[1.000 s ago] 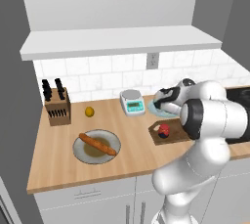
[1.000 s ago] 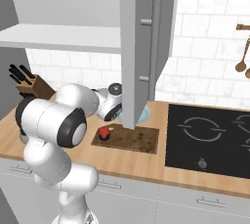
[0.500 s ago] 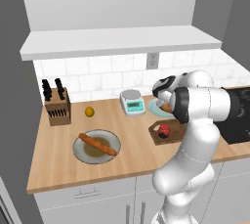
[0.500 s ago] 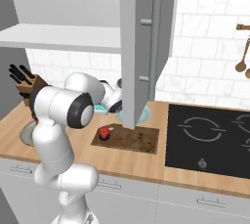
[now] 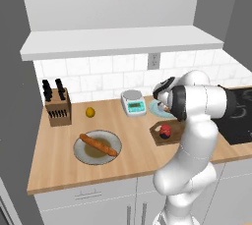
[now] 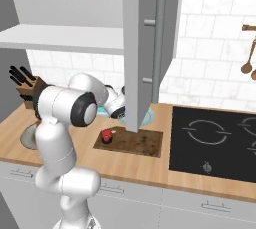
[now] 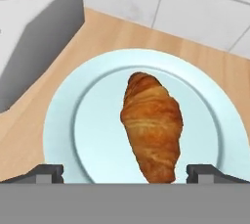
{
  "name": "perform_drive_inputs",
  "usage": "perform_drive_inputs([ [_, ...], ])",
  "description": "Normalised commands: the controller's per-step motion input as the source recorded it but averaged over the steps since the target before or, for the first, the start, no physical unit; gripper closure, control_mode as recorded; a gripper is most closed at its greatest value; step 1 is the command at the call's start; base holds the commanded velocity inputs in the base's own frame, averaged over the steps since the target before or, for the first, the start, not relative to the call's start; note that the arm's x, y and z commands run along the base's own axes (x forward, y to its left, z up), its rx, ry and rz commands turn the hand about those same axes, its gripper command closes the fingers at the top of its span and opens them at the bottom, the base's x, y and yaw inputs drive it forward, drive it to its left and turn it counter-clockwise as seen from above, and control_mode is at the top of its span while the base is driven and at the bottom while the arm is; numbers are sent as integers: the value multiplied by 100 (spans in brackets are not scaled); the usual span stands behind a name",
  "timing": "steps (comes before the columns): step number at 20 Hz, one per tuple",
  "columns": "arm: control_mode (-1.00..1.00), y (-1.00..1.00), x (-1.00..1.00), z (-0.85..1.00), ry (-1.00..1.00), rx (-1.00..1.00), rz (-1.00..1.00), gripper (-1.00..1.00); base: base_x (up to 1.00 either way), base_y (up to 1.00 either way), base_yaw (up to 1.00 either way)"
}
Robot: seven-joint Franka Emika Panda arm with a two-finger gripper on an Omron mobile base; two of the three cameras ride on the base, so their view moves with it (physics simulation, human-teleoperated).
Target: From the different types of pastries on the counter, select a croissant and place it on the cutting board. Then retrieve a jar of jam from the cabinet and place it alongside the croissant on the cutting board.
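Observation:
The golden-brown croissant lies on a light blue plate. My gripper hangs just over it, open, with one fingertip on each side of the pastry's near end and nothing held. In the left base view the hand is above that plate, behind the dark cutting board. The red jar of jam stands on the board's left end. The long baguette rests on a grey plate at the left of the counter.
A kitchen scale stands left of the blue plate. A lemon and knife block sit further left. The open cabinet door hangs over the board, and a black stove is to the right.
The arm's elbow has pulled back and straightened up, while the hand stayed over the blue plate behind the board. The jar has not moved.

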Motion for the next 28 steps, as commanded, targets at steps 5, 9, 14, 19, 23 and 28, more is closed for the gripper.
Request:
perform_drive_inputs([
  [5,-100,0,48,-36,14,0,0,-100,0,0,0],
  [9,-100,-1,37,-12,7,0,0,-100,0,0,0],
  [14,-100,-14,36,0,3,1,0,-100,0,0,0],
  [19,-100,-5,15,-2,1,0,0,-100,0,0,0],
  [23,-100,0,2,-10,0,0,0,100,0,0,0],
  [28,-100,0,0,-19,0,0,0,100,0,0,0],
])
